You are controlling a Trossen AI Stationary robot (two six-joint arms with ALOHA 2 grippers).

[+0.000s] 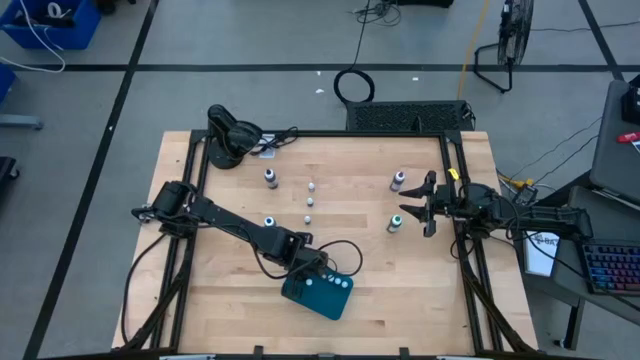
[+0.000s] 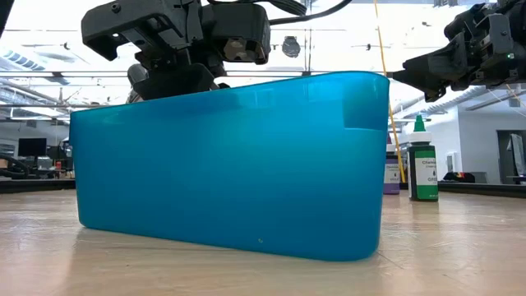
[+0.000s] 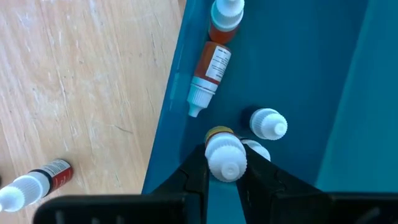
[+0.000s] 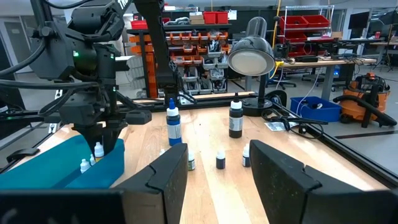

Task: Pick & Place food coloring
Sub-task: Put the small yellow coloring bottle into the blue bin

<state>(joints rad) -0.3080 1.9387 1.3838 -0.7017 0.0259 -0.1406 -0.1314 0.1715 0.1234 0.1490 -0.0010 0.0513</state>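
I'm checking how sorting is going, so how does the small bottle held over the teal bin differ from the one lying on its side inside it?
The small white-capped dropper bottle stands upright, cap toward the camera, pinched by the left end effector. The orange-bodied labelled dropper bottle lies flat and free on the floor of the teal plastic bin. Its label shows; the held bottle's is hidden. Both have white caps.

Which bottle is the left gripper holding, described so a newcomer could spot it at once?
Find the teal bin at the table's near edge, where the left gripper reaches in. The small dropper bottle stands upright between its fingers, white ribbed cap up. Unlike the orange bottle lying flat and the loose upright ones beside it, it shows a yellowish collar and is clamped.
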